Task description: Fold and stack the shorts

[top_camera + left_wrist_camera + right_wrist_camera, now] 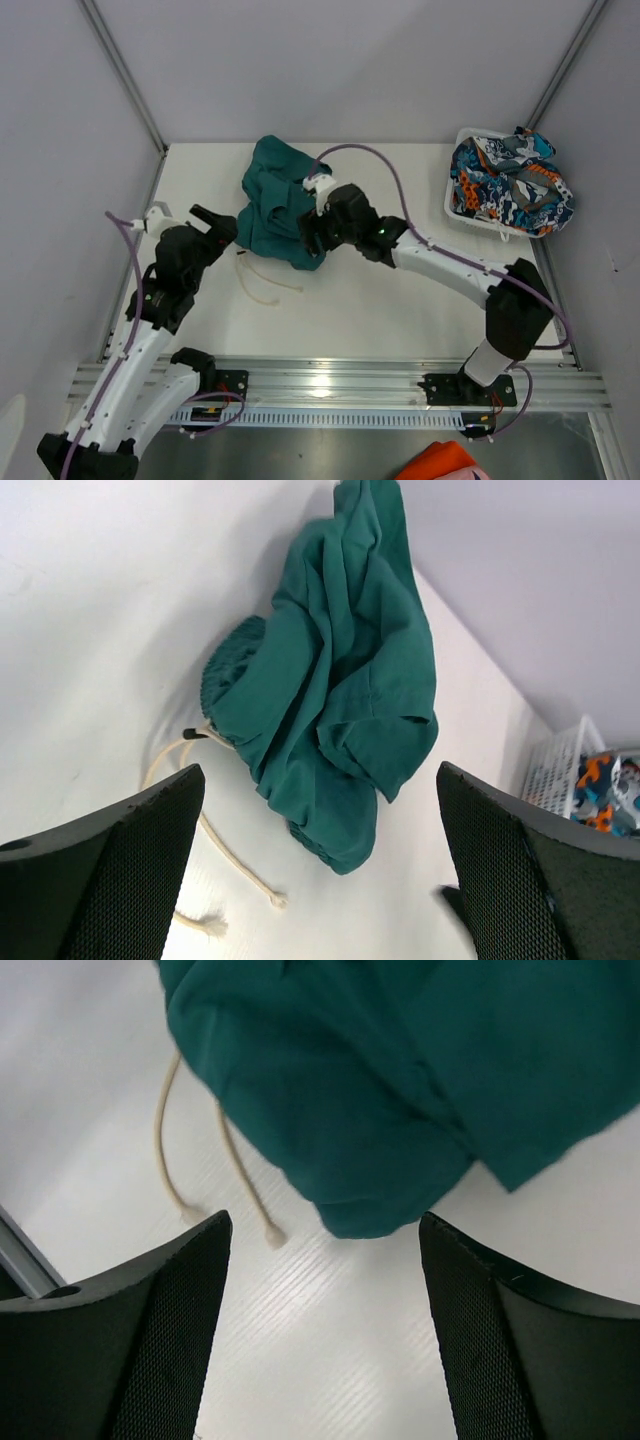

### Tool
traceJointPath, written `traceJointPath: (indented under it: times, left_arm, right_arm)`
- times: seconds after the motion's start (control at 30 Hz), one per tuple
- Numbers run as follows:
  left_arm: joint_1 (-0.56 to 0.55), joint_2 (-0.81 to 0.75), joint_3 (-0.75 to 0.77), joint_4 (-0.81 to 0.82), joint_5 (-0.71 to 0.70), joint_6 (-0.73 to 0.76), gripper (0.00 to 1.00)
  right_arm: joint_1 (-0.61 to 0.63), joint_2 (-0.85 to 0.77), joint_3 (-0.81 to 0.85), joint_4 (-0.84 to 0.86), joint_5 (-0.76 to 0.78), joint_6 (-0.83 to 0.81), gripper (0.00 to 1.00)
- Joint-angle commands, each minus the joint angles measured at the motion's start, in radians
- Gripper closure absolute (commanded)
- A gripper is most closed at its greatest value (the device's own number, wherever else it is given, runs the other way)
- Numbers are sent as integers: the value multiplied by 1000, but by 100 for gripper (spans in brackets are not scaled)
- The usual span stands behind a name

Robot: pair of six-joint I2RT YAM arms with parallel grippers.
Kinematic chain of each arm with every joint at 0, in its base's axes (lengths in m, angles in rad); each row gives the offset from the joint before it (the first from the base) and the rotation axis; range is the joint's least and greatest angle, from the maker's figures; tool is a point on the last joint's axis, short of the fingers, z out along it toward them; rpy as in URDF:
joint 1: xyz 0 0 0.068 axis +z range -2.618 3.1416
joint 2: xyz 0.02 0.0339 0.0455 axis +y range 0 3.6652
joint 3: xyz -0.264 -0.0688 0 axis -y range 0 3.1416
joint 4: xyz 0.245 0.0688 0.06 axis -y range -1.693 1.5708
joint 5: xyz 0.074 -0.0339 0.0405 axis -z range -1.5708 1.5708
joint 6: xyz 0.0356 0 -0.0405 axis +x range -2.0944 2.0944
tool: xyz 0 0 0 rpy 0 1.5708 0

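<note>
The white right arm (pixel 440 262) hides part of the crumpled dark teal-green fabric shorts (pixel 265 195); a plain orange cloth (pixel 445 462) is edge-cropped.

The teal shorts (pixel 275 200) are heaped mid-bench toward the far side, below the straight path between my left tool (pixel 215 222), just left of them, and my right tool (pixel 322 1225), over their near edge. Their drawstring (pixel 262 282) trails over the bench (pixel 380 300) near of the heap. To the right I have bare surface as far as the basket (pixel 449 195) in the far right corner, piled with the printed shorts (pixel 510 185). Walls (pixel 350 70) hem in left, far and right.
</note>
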Motion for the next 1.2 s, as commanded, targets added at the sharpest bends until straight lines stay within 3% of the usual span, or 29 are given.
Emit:
traceJointPath:
  times: [0.0, 0.2, 0.33, 0.4, 0.43, 0.47, 0.53, 0.6, 0.7, 0.73, 0.77, 0.83, 0.87, 0.9, 0.93, 0.97, 1.03, 1.17]
  left_arm:
    - [10, -94, 90, -140, -99, -30, 1]
    - [9, -146, 147, -244, -183, 6, 1]
    - [9, -155, 138, -241, -194, 20, 1]
    - [10, -152, 129, -229, -192, 30, 1]
    - [9, -149, 129, -229, -191, 35, 1]
    - [9, -147, 135, -227, -191, 44, 1]
    - [9, -137, 140, -226, -194, 52, 1]
    - [9, -132, 143, -215, -194, 67, 1]
    - [10, -120, 138, -206, -191, 76, 1]
    - [10, -112, 135, -194, -176, 76, 1]
    - [9, -108, 134, -186, -162, 78, 1]
    - [9, -95, 126, -162, -125, 79, 1]
    - [9, -76, 134, -151, -87, 79, 1]
    - [9, -63, 122, -142, -70, 78, 1]
    - [7, -51, 115, -119, -50, 78, 1]
    - [7, -24, 112, -111, -15, 84, 1]
    - [6, 4, 112, -103, 10, 89, 1]
    - [6, 50, 100, -74, 48, 121, 1]
  right_arm:
    - [53, 69, -3, 158, -14, -36, 23]
    - [170, 317, 97, 220, 30, -102, 18]
    - [192, 468, 232, 159, 290, -83, 22]
    - [193, 497, 302, 99, 366, -44, 32]
    - [193, 488, 299, 97, 389, -43, 43]
    - [195, 474, 290, 102, 385, -47, 71]
    - [195, 395, 226, 115, 339, -47, 97]
    - [189, 301, 157, 138, 262, -55, 100]
    - [115, 62, -18, 256, -5, 23, 100]
    - [-14, 19, -58, 292, -224, 75, 100]
    - [-93, -25, -66, 310, -315, 202, 100]
    - [-287, 3, -35, 259, -467, 293, 100]
    - [-320, 87, 83, 166, -464, 292, 100]
    - [-336, 139, 153, 72, -433, 243, 90]
    - [-344, 198, 237, -146, -324, 218, 71]
    - [-341, 257, 397, -244, -275, 195, 43]
    - [-330, 348, 460, -370, -127, 160, 31]
    - [-319, 231, 304, -245, -99, 155, 23]
